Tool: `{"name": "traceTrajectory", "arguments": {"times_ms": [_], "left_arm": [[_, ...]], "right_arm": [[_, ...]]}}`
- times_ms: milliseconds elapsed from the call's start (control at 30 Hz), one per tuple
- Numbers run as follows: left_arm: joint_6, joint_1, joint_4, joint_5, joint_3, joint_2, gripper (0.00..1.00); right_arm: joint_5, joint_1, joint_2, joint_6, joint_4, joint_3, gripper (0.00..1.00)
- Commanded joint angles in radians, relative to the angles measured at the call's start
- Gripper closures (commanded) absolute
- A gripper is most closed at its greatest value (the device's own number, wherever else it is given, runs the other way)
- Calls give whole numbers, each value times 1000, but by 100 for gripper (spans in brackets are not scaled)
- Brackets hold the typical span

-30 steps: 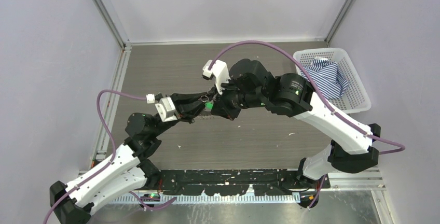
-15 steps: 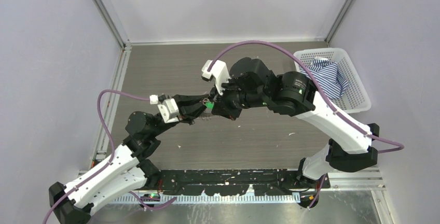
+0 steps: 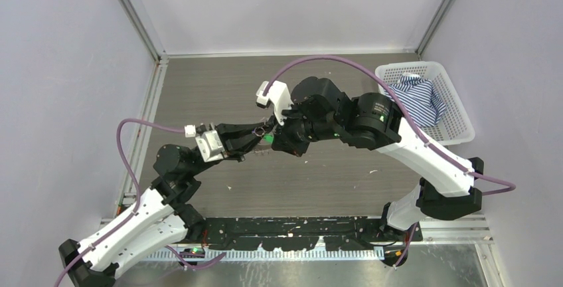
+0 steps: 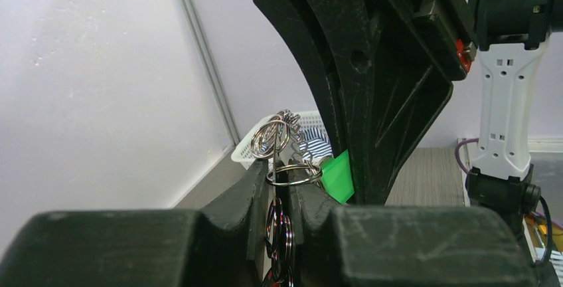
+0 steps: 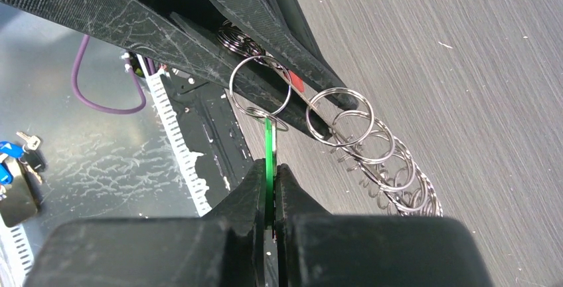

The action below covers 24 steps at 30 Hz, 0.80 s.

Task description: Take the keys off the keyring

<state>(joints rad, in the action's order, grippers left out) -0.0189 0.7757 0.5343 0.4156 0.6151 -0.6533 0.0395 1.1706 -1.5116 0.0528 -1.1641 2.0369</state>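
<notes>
Both are gripping: left pincer point(image 4: 279, 174) is pinching the keyring point(image 5: 260, 57), right pincer point(image 5: 269, 171) is clamping the green key point(image 5: 268, 144) between its tips.

Two grippers on show, left gripper point(image 4: 279, 179) and right gripper point(image 5: 269, 171), meeting at one green-headed key point(image 5: 268, 142). Beside that key, wire rings point(image 5: 388, 167): at least six, overlapping. Well right of the key, one basket point(image 3: 459, 115), one striped cloth point(image 3: 415, 97).

You can see a key point(image 5: 268, 151) with a bright green head. The keyring point(image 5: 259, 57) is shiny silver. The table point(image 3: 319, 181) is dark grey with wood lines. The basket point(image 3: 459, 126) is white, and the cloth point(image 3: 415, 97) in it has blue and white stripes.
</notes>
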Motion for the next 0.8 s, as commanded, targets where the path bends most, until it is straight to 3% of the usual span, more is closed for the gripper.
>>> {"name": "traceTrajectory", "arguments": {"times_ms": [0,433,767], "left_arm": [[-33,2,-19,87,59,40,100],[-93,2,-130,93,86,66,100],[-105,2,-164,94,100,82,100]], "right_arm": [[-30,2,6,-23,12,42,99],[-36,56,25,-128,26,21,99],[-176,126,48,-218,39,-19,99]]}}
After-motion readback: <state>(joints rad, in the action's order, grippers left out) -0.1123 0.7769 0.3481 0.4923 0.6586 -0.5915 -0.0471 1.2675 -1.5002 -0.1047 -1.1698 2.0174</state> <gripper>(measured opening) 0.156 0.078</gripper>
